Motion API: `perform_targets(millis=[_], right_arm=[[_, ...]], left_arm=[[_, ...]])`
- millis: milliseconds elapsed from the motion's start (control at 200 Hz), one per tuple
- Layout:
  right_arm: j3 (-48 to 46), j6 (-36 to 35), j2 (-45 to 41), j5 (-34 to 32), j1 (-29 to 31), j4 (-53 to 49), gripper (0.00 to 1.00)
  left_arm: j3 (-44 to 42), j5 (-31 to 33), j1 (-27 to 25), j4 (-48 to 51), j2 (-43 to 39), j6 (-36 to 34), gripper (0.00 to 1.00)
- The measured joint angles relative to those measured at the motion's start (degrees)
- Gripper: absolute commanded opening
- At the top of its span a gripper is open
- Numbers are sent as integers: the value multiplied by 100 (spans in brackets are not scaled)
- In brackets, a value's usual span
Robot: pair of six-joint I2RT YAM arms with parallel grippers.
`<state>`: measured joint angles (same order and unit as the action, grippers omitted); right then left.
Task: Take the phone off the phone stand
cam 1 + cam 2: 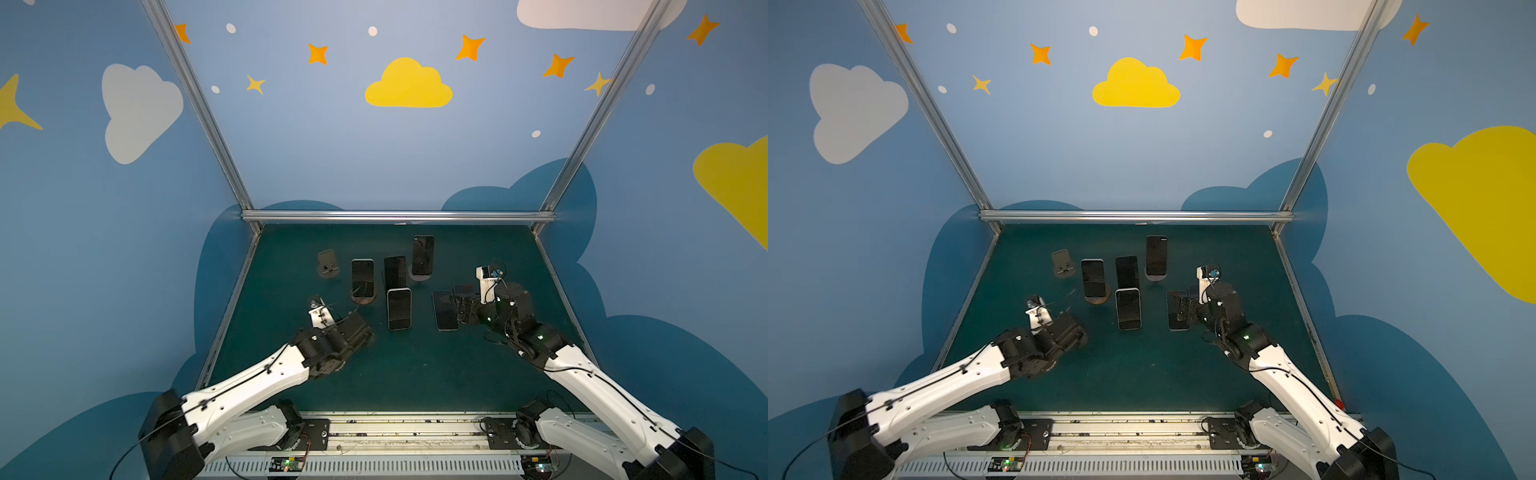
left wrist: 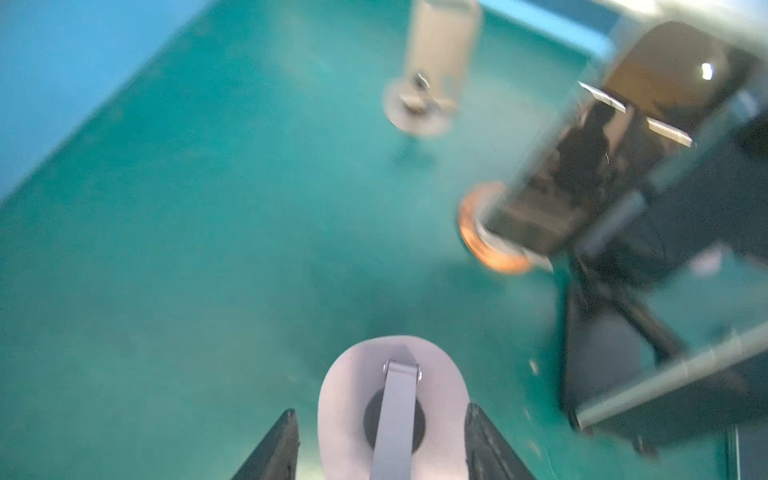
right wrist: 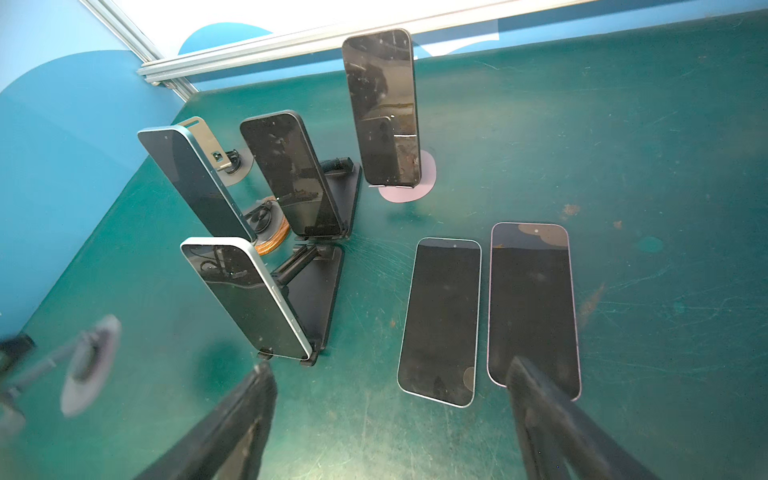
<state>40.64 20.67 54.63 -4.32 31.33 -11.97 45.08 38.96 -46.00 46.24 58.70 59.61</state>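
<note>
— Where do the claws stand?

— Nearest, on the left, the left claw is closed about the pale base of a grey stand that carries no phone. That view is blurred, so I cannot tell how firm the hold is. On the right, the right claw is open and empty, low over two flat phones lying side by side on the worktop. One finger overlaps the pink-edged one; touching or not, I cannot say.

— And the phone to lift?

— Four are propped. The nearest phone, mid-worktop, leans back on a black folding stand, its bottom edge caught in two small lips. Beyond it to the left is a blue-edged phone on a wood-ringed stand. Beside that is a dark phone on a second black stand, and farthest an upright phone on a lilac disc. An empty stand sits at far left.

— How will it handle?

— I judge it a stiff slab, fairly heavy for its size, with a slick glass face that would crack if dropped. Its stand looks light and may slide or tip. I would take the two long side edges, in the upper half clear of the lips, and lift along the lean.
</note>
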Motion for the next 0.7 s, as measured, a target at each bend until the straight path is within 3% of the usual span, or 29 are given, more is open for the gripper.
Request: perform_targets(millis=[175, 416, 586, 701], right_arm=[[2, 9, 74, 81, 0, 39, 87], [2, 9, 76, 103, 0, 122, 87], [2, 9, 76, 144, 0, 184, 87], [2, 50, 79, 208, 0, 201, 87]], left_arm=[[258, -382, 1539, -227, -271, -977, 50], [1095, -1392, 3447, -798, 643, -2011, 50], [1952, -1919, 4225, -1320, 1919, -2562, 49], [2260, -2052, 4419, -1742, 2636, -2898, 49]])
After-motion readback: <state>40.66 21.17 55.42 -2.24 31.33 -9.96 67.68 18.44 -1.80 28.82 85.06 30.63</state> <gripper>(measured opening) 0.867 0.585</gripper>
